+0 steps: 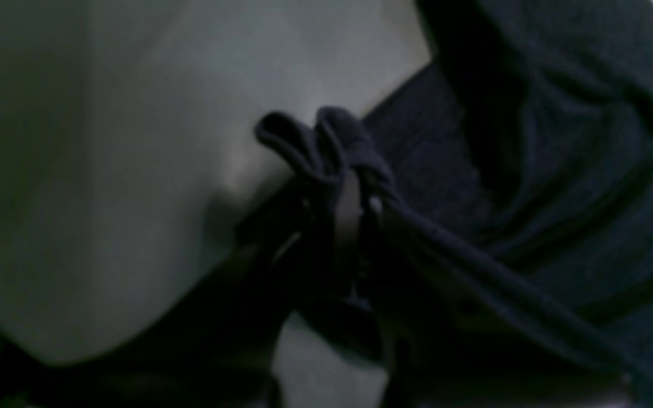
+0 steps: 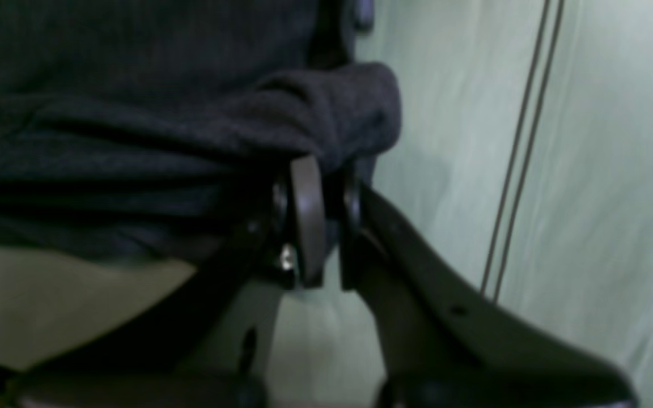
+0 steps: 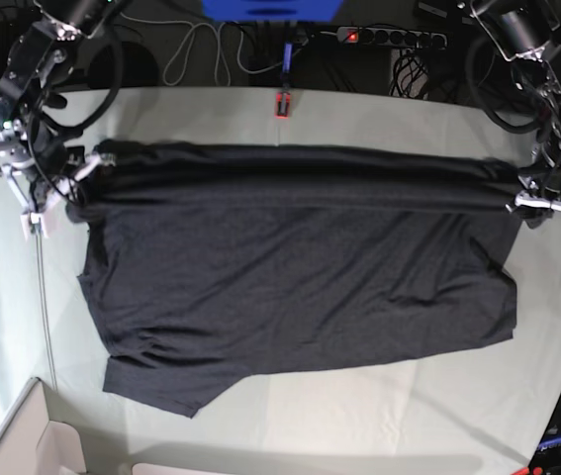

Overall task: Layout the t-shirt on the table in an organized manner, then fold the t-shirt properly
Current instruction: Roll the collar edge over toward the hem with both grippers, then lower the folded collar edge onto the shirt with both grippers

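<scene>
Though wrist views close-up, t-shirt (image 3: 290, 277) spread only base-side.

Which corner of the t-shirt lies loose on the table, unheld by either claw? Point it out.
The pointed corner of the t-shirt nearest the cardboard box. It rests flat on the table, while the two far corners are pinched by the right claw and left claw.

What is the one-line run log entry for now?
left pincer: shut on t-shirt | right pincer: shut on t-shirt | edge stretched
</scene>
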Motion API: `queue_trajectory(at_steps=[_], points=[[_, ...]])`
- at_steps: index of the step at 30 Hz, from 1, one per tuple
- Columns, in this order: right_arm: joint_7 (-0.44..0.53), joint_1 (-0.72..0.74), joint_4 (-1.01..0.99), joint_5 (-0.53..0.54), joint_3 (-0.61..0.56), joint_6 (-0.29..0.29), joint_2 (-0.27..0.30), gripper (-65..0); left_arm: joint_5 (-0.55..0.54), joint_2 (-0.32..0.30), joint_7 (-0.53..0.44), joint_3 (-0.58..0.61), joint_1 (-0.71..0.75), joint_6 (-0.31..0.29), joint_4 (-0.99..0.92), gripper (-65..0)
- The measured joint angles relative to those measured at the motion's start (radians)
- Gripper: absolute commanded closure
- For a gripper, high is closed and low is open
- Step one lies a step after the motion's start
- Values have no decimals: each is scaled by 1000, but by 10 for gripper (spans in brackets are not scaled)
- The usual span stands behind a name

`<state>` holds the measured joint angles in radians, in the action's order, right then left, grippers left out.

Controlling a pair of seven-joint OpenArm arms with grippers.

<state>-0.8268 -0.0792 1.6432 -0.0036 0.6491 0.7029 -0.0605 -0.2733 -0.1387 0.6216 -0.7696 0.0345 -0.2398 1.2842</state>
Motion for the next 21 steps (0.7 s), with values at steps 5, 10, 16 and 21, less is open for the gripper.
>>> queue_trajectory(at_steps=[5, 10, 16, 21], points=[[-3, 12, -17, 0, -58, 0, 5, 0, 4, -7, 3, -2, -13, 0, -38, -1], [-5, 14, -36, -1, -83, 0, 19, -13, 3, -8, -1, -1, -29, -1, -39, -103], [-1, 14, -35, -1, -78, 0, 30, -240, 4, -9, -1, -1, -26, -2, -30, -330], [0, 7, -34, 3, -52, 0, 46, -360, -2, -10, -8, -5, 30, -5, -23, -352]])
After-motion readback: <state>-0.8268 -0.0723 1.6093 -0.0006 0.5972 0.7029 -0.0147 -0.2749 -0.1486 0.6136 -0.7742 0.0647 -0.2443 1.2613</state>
